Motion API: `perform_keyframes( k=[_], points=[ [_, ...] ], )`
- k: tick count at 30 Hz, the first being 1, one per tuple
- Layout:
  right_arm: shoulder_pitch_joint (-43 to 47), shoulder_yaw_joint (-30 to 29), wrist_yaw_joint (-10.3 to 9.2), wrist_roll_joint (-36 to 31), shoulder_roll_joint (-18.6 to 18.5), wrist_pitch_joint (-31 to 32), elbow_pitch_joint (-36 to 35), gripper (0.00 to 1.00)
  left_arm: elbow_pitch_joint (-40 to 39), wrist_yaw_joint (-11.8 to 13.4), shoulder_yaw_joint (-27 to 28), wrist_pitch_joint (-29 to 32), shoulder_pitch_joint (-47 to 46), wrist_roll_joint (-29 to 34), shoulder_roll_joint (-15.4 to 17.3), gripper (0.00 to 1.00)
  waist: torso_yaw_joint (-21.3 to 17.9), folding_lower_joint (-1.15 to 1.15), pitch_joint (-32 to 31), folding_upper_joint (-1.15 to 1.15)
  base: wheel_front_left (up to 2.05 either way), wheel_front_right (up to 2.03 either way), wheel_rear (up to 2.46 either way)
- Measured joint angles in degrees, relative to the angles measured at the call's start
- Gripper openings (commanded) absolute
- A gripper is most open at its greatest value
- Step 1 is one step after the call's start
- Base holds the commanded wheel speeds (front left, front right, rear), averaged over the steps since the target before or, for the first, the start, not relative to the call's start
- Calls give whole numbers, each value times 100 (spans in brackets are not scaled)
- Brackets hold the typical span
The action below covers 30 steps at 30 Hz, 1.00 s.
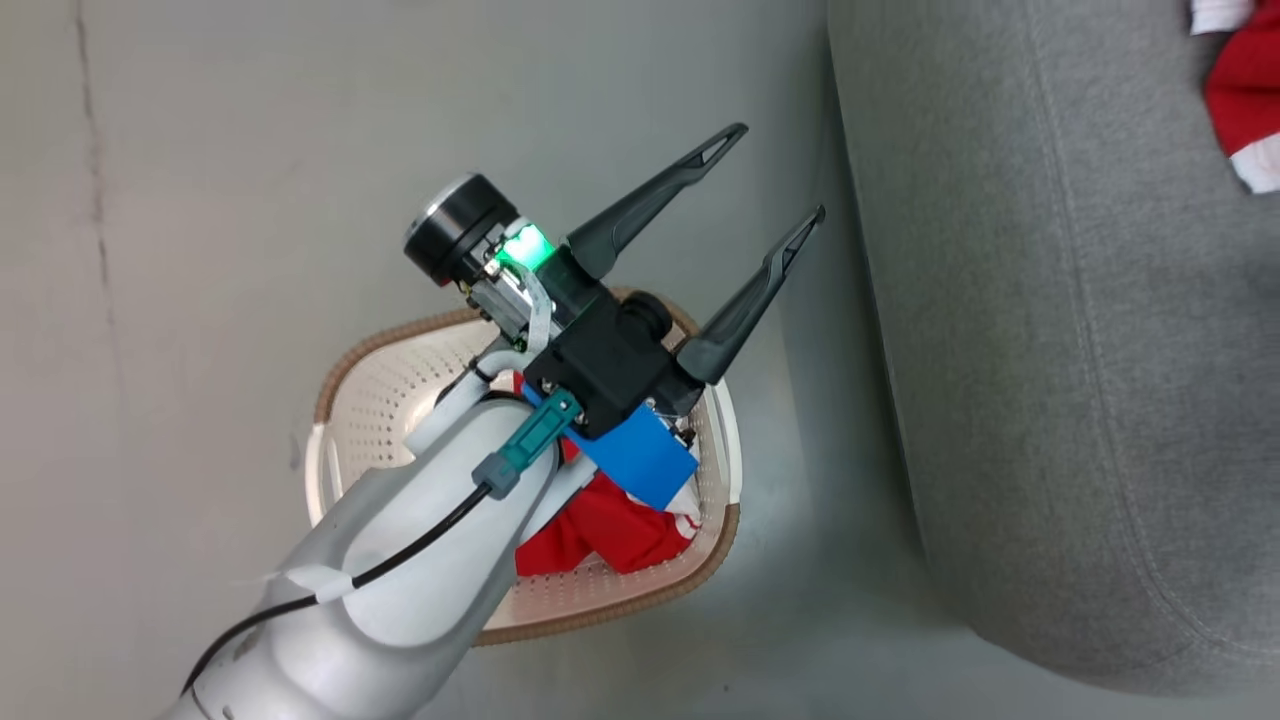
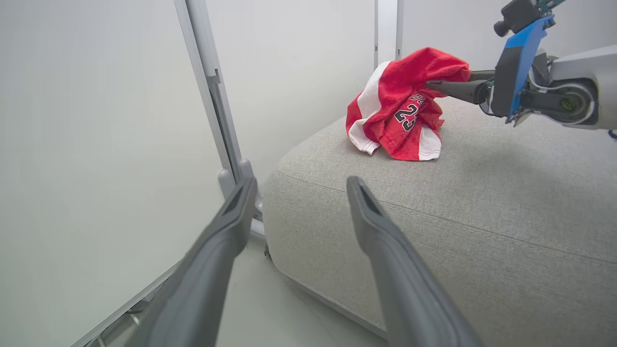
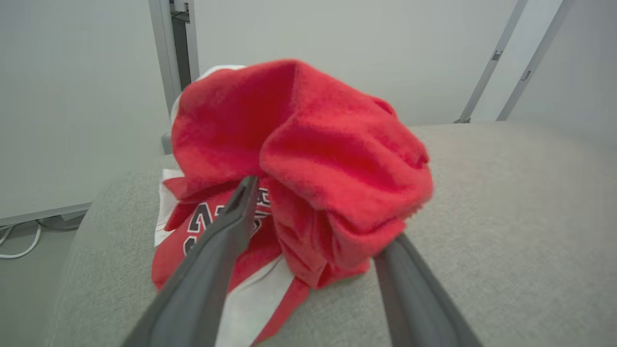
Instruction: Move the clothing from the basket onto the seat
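While the right tool stands over the seat with its fingers apart, the red jersey lies bunched on the grey upholstery. Its dark numerals show, and its folds sit between and against the two fingers. No clamp is visible: the fabric rests on the seat under its own weight. Judged from this, the step in hand is the release of the first garment.

The left tool hovers above the basket, fingers spread wide, nothing between them. The basket stands on the floor to the left of the seat, near its edge and not touching it. A second red garment with white trim lies in the near right part of the basket, partly hidden by the left forearm.

Next move, as judged:
1. Draw the right tool back clear of the jersey without dragging a fold along; loose fabric may snag on a fingertip.
2. Lower the left tool into the basket and close it on a thick bunch of the second red garment.
3. Lift clear of the rim and carry it right to the seat.
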Motion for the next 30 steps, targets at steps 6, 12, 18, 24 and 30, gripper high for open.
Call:
perform_keyframes(
  k=[6,12,18,24,30],
  points=[
    [794,-16,0,124,136,-1,-193,100,14,43,148,0,333,-65,-45,100,11,0,-528,0,0,0,0],
    [1522,134,0,138,401,1,-723,100,35,131,400,-1,779,-138,-46,100,9,-1,-1077,0,0,0,0],
    [2134,560,0,213,664,0,-1425,100,59,235,773,0,1352,-231,14,100,86,-1,-1590,0,0,0,0],
    [2474,1092,0,318,851,-1,-2028,100,9,388,1268,0,1895,-288,63,100,292,-1,-1987,0,0,0,0],
    [2735,1534,0,408,1000,-1,-2454,100,-118,499,1845,-1,2324,-315,38,100,615,-1,-2277,0,0,0,0]
  ],
)
